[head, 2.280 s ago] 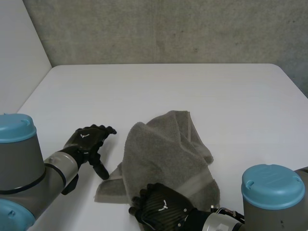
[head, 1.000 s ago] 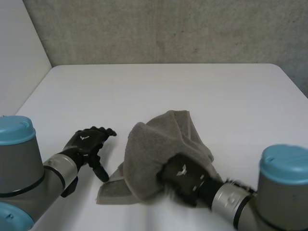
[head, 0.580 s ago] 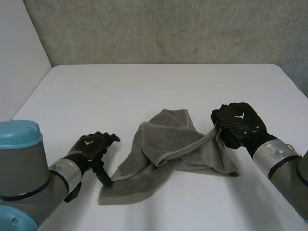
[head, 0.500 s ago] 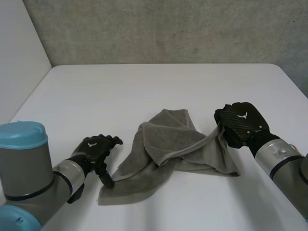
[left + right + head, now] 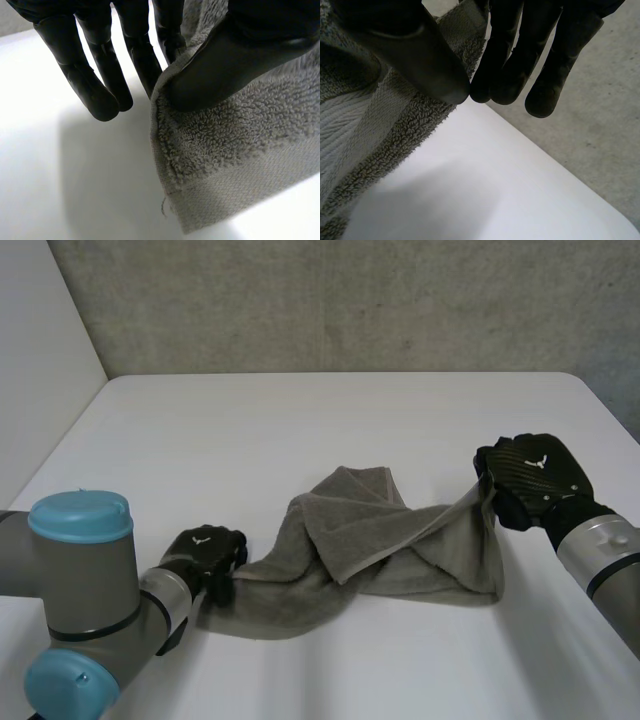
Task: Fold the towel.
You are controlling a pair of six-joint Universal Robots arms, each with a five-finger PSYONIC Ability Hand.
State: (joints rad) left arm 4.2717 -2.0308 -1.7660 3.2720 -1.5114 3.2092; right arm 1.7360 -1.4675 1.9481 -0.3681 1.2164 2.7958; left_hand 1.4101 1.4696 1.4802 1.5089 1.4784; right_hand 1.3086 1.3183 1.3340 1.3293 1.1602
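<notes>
The left hand (image 5: 205,558) sits low on the table (image 5: 300,420), at about 8 o'clock from the bulk of the towel (image 5: 370,540). The left wrist view shows its thumb clamping a corner of the cloth against the fingers. Held down there, it seems to act as an anchor that the cloth can be drawn out against. The towel lies a little toward 6 o'clock from the table's middle, stretched into a band between the two hands. It is not flat, since a rumpled flap is doubled over its middle and points toward 12 o'clock. At about 2 o'clock from that heap the right hand (image 5: 530,480) hovers above the table. Its thumb and fingers pinch the towel's opposite end at the edge, so the cloth climbs to it in a taut slope. I judge this to be spreading ahead of the fold itself, which is not yet begun.
</notes>
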